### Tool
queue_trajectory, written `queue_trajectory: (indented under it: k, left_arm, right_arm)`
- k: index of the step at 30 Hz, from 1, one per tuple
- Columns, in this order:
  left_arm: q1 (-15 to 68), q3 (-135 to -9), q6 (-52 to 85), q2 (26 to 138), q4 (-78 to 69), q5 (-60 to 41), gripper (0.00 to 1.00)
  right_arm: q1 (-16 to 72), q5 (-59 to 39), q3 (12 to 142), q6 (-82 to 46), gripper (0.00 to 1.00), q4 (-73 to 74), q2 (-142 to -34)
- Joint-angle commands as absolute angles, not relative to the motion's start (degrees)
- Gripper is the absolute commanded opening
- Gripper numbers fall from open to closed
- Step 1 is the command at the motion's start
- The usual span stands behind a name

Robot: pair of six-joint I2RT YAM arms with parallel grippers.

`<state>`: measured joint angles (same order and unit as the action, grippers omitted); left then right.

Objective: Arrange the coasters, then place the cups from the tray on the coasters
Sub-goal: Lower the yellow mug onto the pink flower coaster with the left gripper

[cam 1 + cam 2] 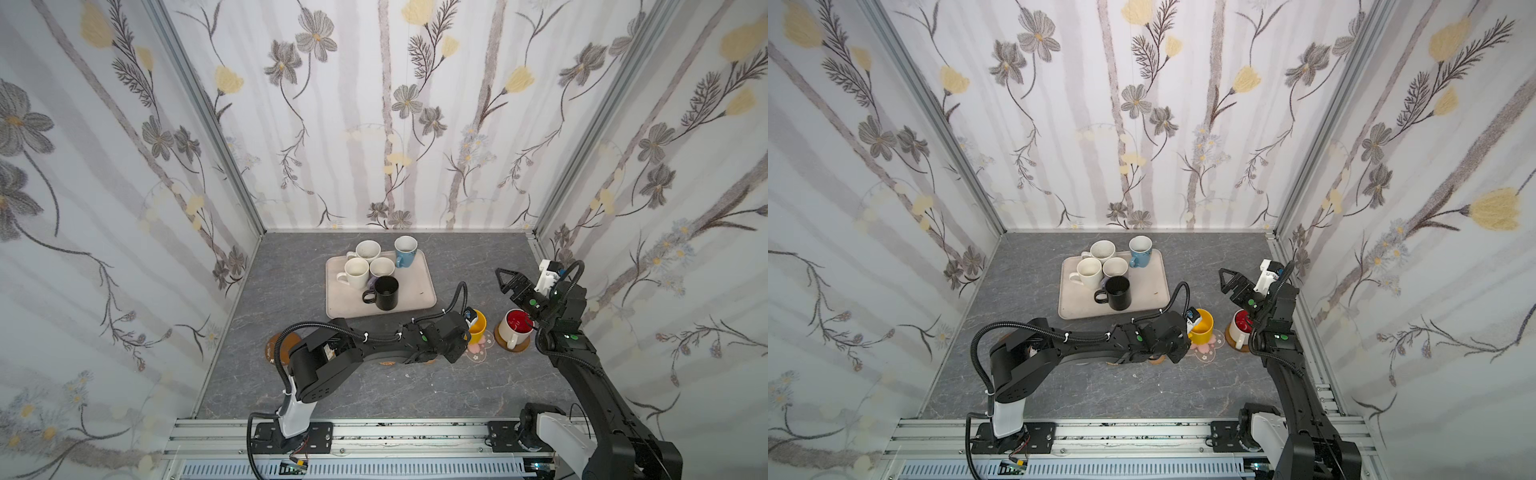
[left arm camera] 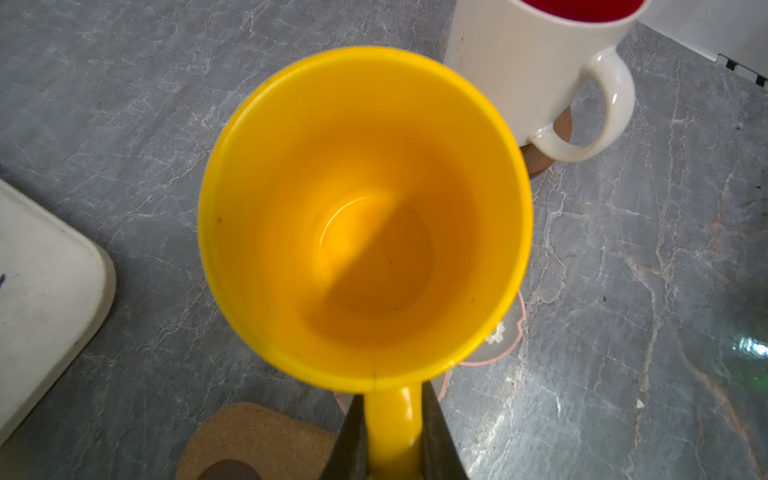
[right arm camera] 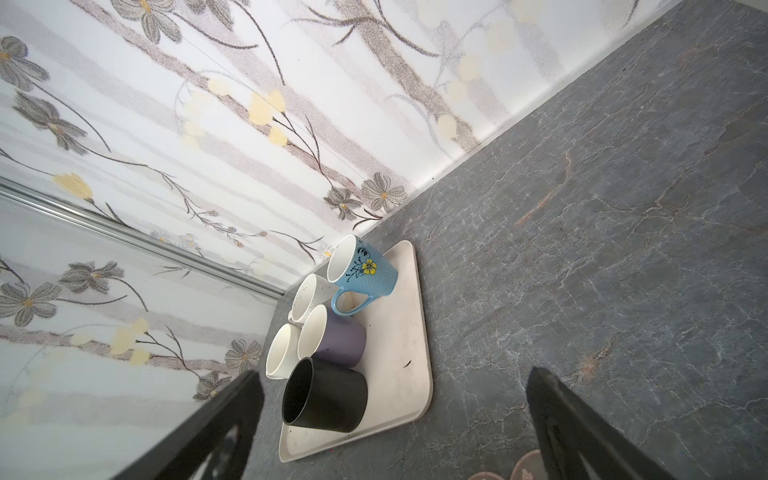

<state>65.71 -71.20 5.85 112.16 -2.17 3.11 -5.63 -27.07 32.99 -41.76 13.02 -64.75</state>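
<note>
The tray (image 1: 419,286) was placed at the rear centre of the table (image 1: 374,390), with five mugs (image 1: 357,272) grouped on its left and rear portion. Before its right front corner, a sixth mug (image 1: 478,326) was positioned over the blossom-shaped coaster (image 1: 478,353). A seventh mug (image 1: 515,328) was set on the round wooden coaster (image 1: 524,345) just to the right. The paw-shaped coaster (image 2: 257,440) was placed just to the left.

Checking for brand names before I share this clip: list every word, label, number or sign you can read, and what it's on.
No readable text in any view.
Light blue mug: only a painted yellow flower with black sprigs, no letters.
Tray: one small dark mark, not a character.
Green dots in a top view: too small to show any writing.
</note>
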Motion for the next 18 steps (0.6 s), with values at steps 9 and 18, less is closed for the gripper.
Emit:
queue_trajectory:
  k: [9,18]
  left_arm:
    - [66.01,-72.03,6.10,112.68,-3.96,5.98,0.27]
    - [66.02,-72.00,5.87,111.91,-3.87,6.94,0.51]
  right_arm:
    - [-5.57,-27.34,32.60,-41.84,1.00,15.88,-63.76]
    - [-5.61,-27.33,32.21,-41.22,1.00,16.56,-62.39]
